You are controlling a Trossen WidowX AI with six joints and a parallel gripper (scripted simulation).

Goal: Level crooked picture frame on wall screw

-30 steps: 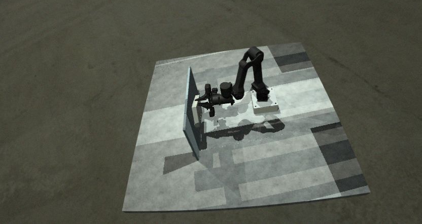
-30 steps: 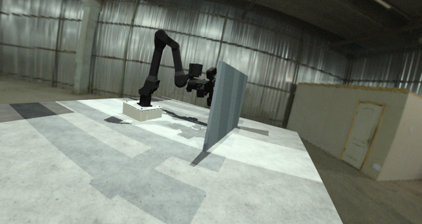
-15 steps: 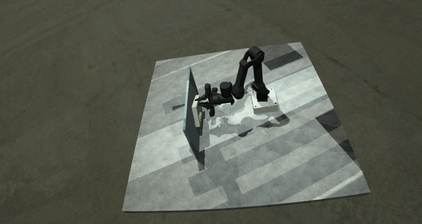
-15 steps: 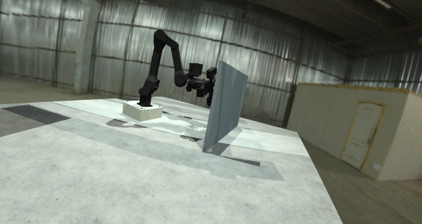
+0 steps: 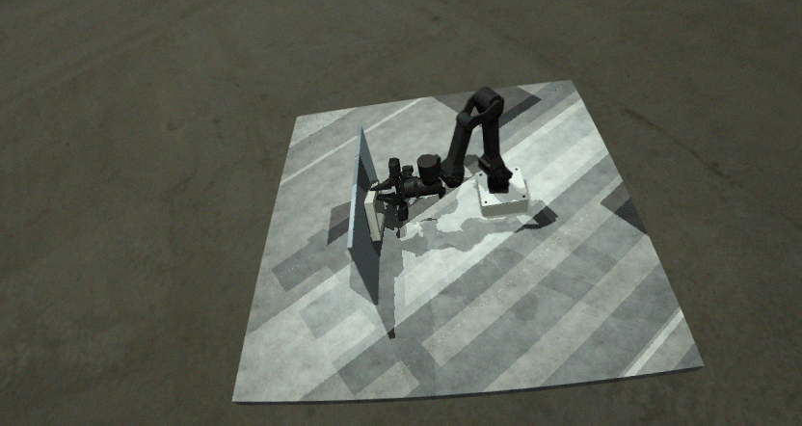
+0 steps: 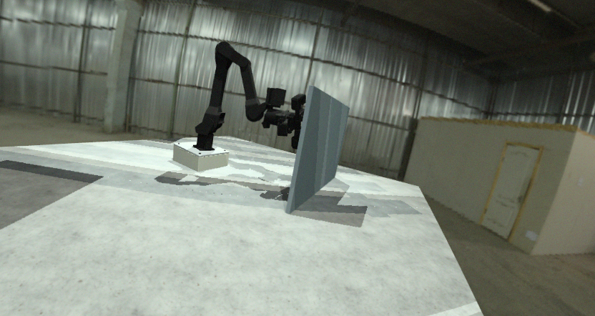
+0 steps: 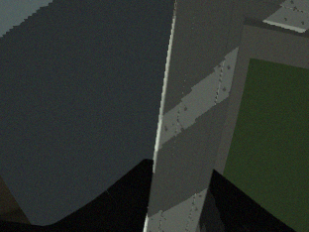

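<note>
The picture frame (image 5: 370,216) (image 7: 198,50) is pale, with a green picture (image 7: 272,124), and is against the front of the blue-grey wall panel (image 5: 364,266) (image 6: 320,135) (image 7: 79,99). My gripper (image 5: 374,193) (image 7: 176,172) is shut on one side rail of the frame, one finger outside it and one inside over the picture's edge. In the wrist view the rail leans, its top further right than its bottom. The screw and the notched strip are hidden. In the exterior view the panel hides the frame and fingertips. Whether the frame is level cannot be told.
The panel stands upright on the patterned table top (image 5: 476,311) (image 6: 187,247). The arm's white base block (image 5: 504,205) (image 6: 199,161) stands behind the gripper, on the frame's side of the panel. Strong light and shadow patches cover the table.
</note>
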